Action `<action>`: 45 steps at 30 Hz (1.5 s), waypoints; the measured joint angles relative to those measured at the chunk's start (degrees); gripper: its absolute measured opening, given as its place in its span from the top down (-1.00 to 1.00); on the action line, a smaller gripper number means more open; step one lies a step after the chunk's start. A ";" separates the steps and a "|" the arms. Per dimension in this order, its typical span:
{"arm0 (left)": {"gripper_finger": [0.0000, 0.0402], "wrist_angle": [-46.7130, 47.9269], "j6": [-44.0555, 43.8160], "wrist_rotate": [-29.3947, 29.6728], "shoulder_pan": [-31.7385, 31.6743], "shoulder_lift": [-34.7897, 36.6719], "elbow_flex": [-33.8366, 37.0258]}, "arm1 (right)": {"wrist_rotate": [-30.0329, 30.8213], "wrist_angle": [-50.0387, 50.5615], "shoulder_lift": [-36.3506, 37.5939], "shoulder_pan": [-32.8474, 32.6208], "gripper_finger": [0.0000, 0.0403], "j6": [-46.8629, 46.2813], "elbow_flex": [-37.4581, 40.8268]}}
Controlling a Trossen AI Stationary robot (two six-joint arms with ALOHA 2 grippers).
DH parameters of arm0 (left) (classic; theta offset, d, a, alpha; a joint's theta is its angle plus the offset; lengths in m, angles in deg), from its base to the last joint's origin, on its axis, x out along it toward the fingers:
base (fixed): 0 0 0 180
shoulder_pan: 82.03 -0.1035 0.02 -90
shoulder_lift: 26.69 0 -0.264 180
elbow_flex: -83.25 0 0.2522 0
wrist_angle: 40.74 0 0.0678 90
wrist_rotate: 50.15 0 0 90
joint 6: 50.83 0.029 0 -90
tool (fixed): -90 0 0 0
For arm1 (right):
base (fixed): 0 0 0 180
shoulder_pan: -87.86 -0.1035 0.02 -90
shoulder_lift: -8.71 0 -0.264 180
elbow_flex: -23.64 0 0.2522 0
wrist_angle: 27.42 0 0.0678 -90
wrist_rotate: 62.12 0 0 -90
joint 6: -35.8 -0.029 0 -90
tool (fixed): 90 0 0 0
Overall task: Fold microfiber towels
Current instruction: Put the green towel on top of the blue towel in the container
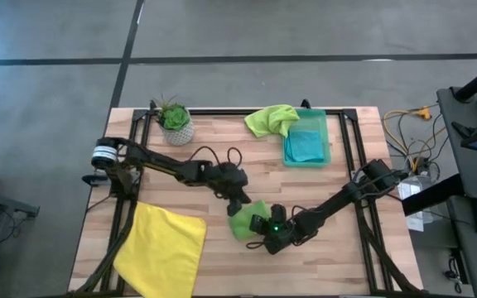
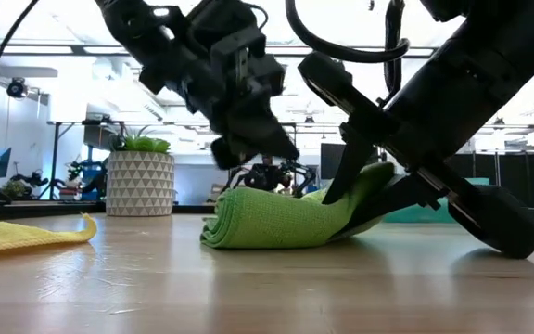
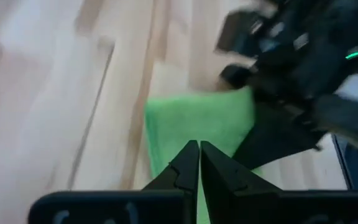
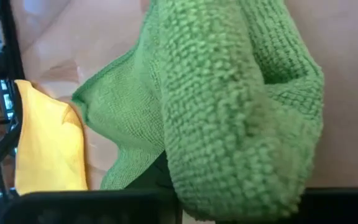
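Near the middle of the table (image 1: 321, 248), toward its front edge, lay the lime green towel (image 1: 245, 220), already doubled into a thick pad with its rolled fold facing the left arm's side. The right gripper (image 1: 263, 224) sat at the towel's opposite edge, its jaws pinching a raised flap of the cloth, one finger above and one slid beneath in the low view. The left gripper (image 1: 240, 201) hovered just above the towel's far edge, jaws pressed together and holding nothing. The held flap lay on the right arm's side, so any next fold would probably carry it across toward the left arm, over the rolled edge. A bright yellow towel (image 1: 162, 247) lay flat at the front left corner, well apart; another lime green towel (image 1: 272, 119) draped the green bin (image 1: 325, 157) holding a teal towel (image 1: 306, 145).
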 joint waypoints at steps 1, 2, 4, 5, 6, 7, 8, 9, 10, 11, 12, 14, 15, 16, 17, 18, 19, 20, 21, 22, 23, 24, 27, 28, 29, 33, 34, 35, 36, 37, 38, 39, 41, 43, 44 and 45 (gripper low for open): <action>0.99 -0.46 1.45 -0.03 -0.11 0.89 0.00 | 0.72 0.15 0.17 0.00 0.79 1.15 -0.07; 0.98 -0.91 2.50 -0.11 -0.31 1.69 0.00 | 1.12 0.41 0.27 0.00 0.80 2.19 -0.19; 0.91 -1.48 2.92 -0.25 -0.76 3.19 -0.10 | 2.37 1.01 0.86 0.09 0.81 5.49 -0.37; 0.85 -1.32 2.91 -0.33 -0.99 3.66 -0.09 | 3.40 1.45 0.96 0.14 0.81 7.04 -0.41; 0.79 -1.31 2.84 -0.43 -1.23 4.25 -0.06 | 3.78 1.40 1.16 0.25 0.80 8.05 -0.57; 0.73 -1.07 2.60 -0.59 -1.53 5.01 0.16 | 3.87 1.15 1.60 0.35 0.80 8.96 -0.66; 0.67 -0.84 2.52 -0.85 -1.68 5.54 0.28 | 3.98 1.11 2.09 0.39 0.81 9.72 -0.68; 0.61 -1.30 2.44 -1.06 -1.89 6.21 0.28 | 4.07 0.87 2.85 0.38 0.81 10.38 -0.70; 0.56 -1.00 2.38 -1.42 -2.08 7.20 0.48 | 4.01 0.78 3.65 0.27 0.81 11.09 -0.69; 0.51 -0.52 1.77 -1.59 -2.14 7.99 0.87 | 3.96 0.77 4.31 0.21 0.81 12.03 -0.58; 0.47 -0.50 0.94 -1.82 -2.14 8.65 0.93 | 3.89 0.67 5.04 0.13 0.81 13.14 -0.40; 0.40 0.99 -0.35 -2.29 -2.14 10.25 1.43 | 4.44 1.18 6.70 0.13 0.81 15.56 0.18; 0.38 1.56 -0.55 -2.73 -2.15 10.94 1.60 | 5.04 1.12 7.80 0.33 0.81 16.78 0.38; 0.36 2.33 -0.60 -3.04 -2.21 11.75 1.67 | 5.37 1.35 9.29 0.50 0.81 17.92 0.79; 0.35 3.76 -0.62 -3.13 -2.21 12.47 1.75 | 5.83 2.42 10.50 0.80 0.81 19.06 1.11; 0.34 4.85 -0.62 -3.15 -2.23 13.40 1.79 | 6.12 3.26 12.02 1.20 0.81 19.95 1.32; 0.34 6.05 -0.64 -3.19 -2.27 14.17 1.79 | 5.98 4.56 13.65 1.61 0.81 20.43 1.63; 0.34 6.71 -0.61 -3.38 -2.31 14.61 1.80 | 6.03 6.72 14.99 2.15 0.81 21.01 2.00; 0.34 6.70 -0.61 -3.45 -2.32 15.07 1.89 | 6.08 8.26 16.48 2.83 0.81 21.75 2.13; 0.34 7.33 -0.63 -3.80 -2.32 15.78 2.17 | 6.21 9.23 18.16 3.46 0.81 22.69 2.30; 0.34 8.37 -0.65 -4.13 -2.32 16.20 2.43 | 6.77 10.43 19.80 4.17 0.81 23.66 2.67; 0.34 8.06 -0.67 -4.27 -2.31 16.47 2.48 | 7.72 11.60 21.71 4.91 0.81 24.47 3.09; 0.34 9.22 -0.83 -4.35 -2.30 17.74 2.72 | 12.28 14.26 27.31 6.73 0.81 24.06 5.19; 0.34 9.12 -0.85 -4.37 -2.27 17.99 2.64 | 14.38 15.93 29.31 7.03 0.81 22.72 6.18; 0.34 9.56 -1.09 -4.35 -2.28 18.13 2.67 | 16.67 17.51 31.13 7.29 0.81 20.92 7.19; 0.34 9.44 -2.15 -4.33 -2.28 18.13 2.75 | 23.06 22.88 39.52 7.37 0.81 8.31 13.97; 0.34 9.46 -2.24 -4.33 -2.28 18.13 2.77 | 24.28 22.58 41.43 7.23 0.81 5.88 16.13; 0.34 9.45 -2.52 -4.31 -2.28 18.07 2.78 | 25.44 22.40 43.38 6.93 0.81 4.05 18.41; 0.34 9.19 -2.56 -4.20 -2.28 17.83 2.78 | 26.47 22.56 45.01 6.77 0.81 2.64 20.36; 0.34 9.11 -2.58 -4.15 -2.30 17.68 2.78 | 27.55 22.25 46.83 6.75 0.81 1.31 22.07; 0.34 9.38 -2.70 -4.09 -2.30 17.59 2.80 | 28.09 21.77 48.67 6.73 0.81 0.25 23.81; 0.34 9.56 -2.90 -4.04 -2.30 17.59 2.84 | 28.58 22.07 50.32 6.77 0.81 -0.52 25.56; 0.34 8.99 -3.38 -3.30 -2.34 17.40 2.82 | 29.47 22.17 53.39 7.24 0.81 -1.10 28.41; 0.34 9.07 -3.64 -3.02 -2.34 17.30 2.82 | 29.60 22.19 57.03 8.01 0.81 -1.10 31.00; 0.34 9.04 -3.64 -2.94 -2.34 17.28 2.82 | 29.60 22.24 58.75 8.60 0.81 -1.05 32.17; 0.34 9.03 -3.64 -2.89 -2.34 17.28 2.82 | 29.59 22.23 60.43 9.19 0.81 -0.76 33.19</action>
